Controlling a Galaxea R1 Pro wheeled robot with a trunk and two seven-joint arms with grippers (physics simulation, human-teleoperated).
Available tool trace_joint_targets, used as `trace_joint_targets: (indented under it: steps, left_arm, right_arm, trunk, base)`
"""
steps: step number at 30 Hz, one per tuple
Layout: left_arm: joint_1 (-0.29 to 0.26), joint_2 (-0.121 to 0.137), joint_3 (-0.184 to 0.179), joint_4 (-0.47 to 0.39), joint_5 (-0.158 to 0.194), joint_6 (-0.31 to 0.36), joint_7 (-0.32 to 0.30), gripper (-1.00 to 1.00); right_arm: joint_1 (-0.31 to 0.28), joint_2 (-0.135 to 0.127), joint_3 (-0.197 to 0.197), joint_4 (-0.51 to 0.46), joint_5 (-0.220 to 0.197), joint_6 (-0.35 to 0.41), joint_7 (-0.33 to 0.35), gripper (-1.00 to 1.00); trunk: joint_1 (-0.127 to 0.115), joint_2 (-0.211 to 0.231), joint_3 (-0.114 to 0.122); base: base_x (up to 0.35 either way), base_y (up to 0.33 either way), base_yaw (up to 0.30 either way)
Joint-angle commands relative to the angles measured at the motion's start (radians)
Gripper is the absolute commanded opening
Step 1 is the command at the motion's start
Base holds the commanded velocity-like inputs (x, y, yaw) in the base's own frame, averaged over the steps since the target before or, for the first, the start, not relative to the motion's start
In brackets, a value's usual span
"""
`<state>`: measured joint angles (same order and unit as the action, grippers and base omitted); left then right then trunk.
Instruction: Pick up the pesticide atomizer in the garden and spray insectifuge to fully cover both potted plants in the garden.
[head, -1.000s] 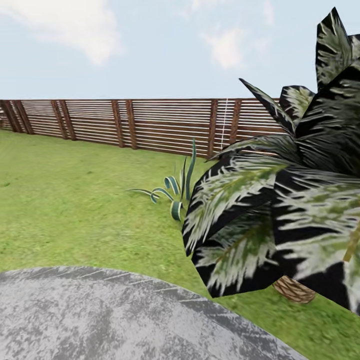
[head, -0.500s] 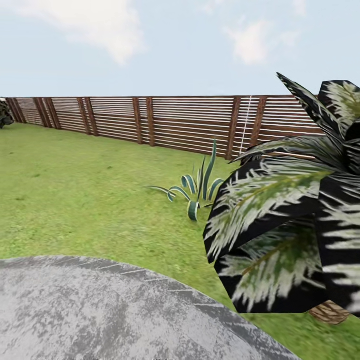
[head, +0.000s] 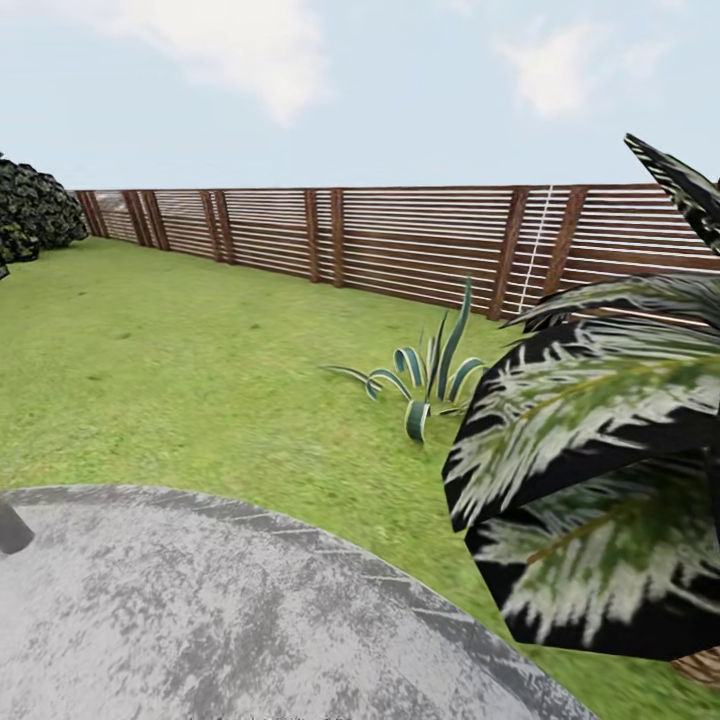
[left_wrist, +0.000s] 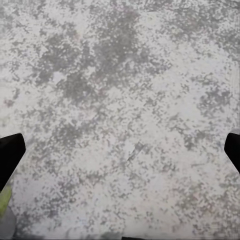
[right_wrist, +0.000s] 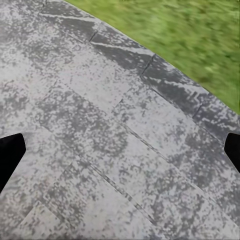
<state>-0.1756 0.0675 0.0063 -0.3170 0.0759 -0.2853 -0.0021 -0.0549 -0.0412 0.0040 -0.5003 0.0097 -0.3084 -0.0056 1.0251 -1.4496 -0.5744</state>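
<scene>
Potted plant (head: 425, 380) on lawn (head: 180, 370) before fence (head: 400, 240); left gripper (left_wrist: 120, 155) and right gripper (right_wrist: 120, 155) both spread wide, empty, over patio (head: 200, 610)

Bright even daylight, no hard shadows (flat render), wrist views blotchy

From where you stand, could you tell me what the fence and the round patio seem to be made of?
The fence looks like wood: brown horizontal slats between darker upright posts, with a matte finish. The patio appears to be stone or concrete pavers: mottled grey and rough-looking, with faint joint lines and a segmented border along its curved rim. Since this is a simulator render, both are surface impressions only.
</scene>
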Motion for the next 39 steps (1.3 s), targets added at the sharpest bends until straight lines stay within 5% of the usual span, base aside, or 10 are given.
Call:
trace_joint_targets:
  steps: [1,18,39]
  left_arm:
    - [-0.001,0.0,-0.003,0.001,0.007,-0.003,-0.001,1.0]
    - [0.0,0.002,-0.002,0.001,0.014,-0.005,0.001,1.0]
    - [0.0,0.002,0.0,0.002,0.015,-0.005,0.001,1.0]
  right_arm:
    - [0.0,0.0,0.001,0.0,0.001,-0.003,-0.001,1.0]
    - [0.0,0.0,0.001,0.0,0.001,-0.003,-0.001,1.0]
    - [0.0,0.0,0.001,0.0,0.001,-0.003,-0.001,1.0]
  trunk:
    - [0.0,0.0,-0.002]
    - [0.0,0.0,-0.017]
    - [0.0,0.0,-0.036]
  base:
    - [0.0,0.0,0.235]
    - [0.032,0.0,0.235]
    - [0.313,0.0,0.235]
